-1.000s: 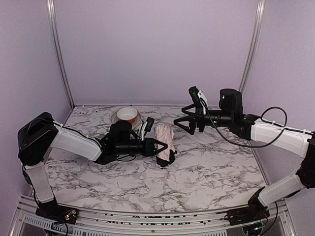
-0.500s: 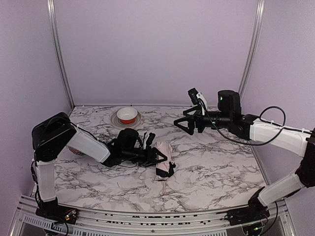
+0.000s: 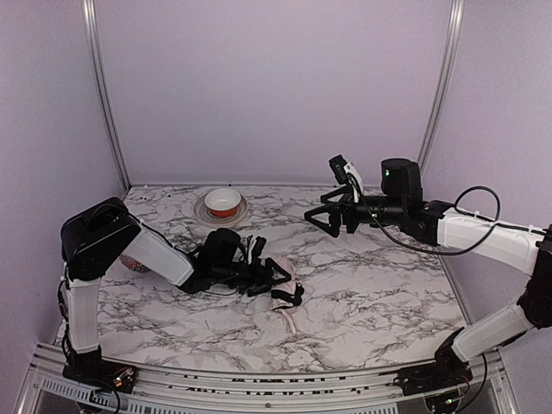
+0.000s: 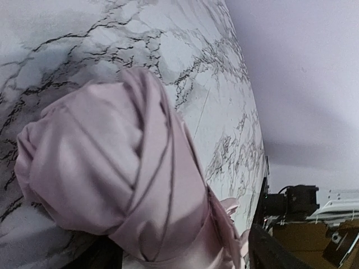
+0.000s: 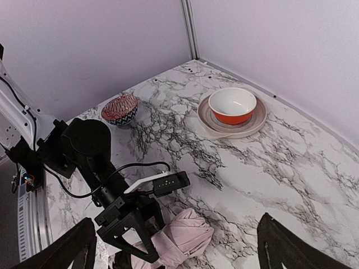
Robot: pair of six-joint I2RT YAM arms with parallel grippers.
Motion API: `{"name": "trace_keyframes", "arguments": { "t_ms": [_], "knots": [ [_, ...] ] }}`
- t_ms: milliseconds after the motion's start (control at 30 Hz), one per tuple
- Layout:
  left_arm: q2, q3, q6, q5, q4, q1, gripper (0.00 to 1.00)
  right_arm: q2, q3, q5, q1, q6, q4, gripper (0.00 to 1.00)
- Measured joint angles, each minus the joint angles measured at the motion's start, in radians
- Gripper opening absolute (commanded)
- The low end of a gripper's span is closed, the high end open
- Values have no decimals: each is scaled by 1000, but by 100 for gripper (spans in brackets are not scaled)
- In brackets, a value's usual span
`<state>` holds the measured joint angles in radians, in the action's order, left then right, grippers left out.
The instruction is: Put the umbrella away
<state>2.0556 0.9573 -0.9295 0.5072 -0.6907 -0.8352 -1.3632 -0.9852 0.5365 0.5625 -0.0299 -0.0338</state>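
The umbrella (image 3: 282, 302) lies folded on the marble table, pale pink fabric bunched with black parts showing at its near end. In the left wrist view the umbrella (image 4: 112, 185) fills about a third of the frame. My left gripper (image 3: 276, 282) is low on the table, open, its jaws standing either side of the umbrella's bundle; the dark right finger (image 4: 275, 252) stands apart from the fabric. From the right wrist view the umbrella (image 5: 185, 238) pokes out from under the left gripper (image 5: 160, 241). My right gripper (image 3: 321, 216) hovers open and empty above the table's far middle.
An orange-and-white bowl (image 3: 222, 203) sits on a beige plate (image 3: 203, 212) at the back left. A small patterned red bowl (image 5: 119, 109) stands at the left, behind the left arm. Pale walls with metal posts (image 3: 103, 95) close in the table.
The left gripper carried the umbrella toward the near side and down onto the table, then opened its jaws. The right arm barely moved.
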Motion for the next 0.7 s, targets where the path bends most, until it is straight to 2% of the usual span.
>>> {"name": "trace_keyframes", "arguments": {
  "t_ms": [200,300,467,600,700],
  "knots": [
    [-29,-34,9,-53,-41,3,99,0,0,-9,0,3,13,100],
    [-112,-108,34,-163,4,2,99,2,0,-36,0,6,24,100],
    [-320,-151,173,-432,213,-16,99,9,0,-149,-27,0,61,100],
    [-452,-111,319,-644,362,-18,99,23,13,-217,-174,-39,76,100],
    [-501,-77,426,-764,448,21,99,76,97,-253,-323,-69,42,100]
  ]
}}
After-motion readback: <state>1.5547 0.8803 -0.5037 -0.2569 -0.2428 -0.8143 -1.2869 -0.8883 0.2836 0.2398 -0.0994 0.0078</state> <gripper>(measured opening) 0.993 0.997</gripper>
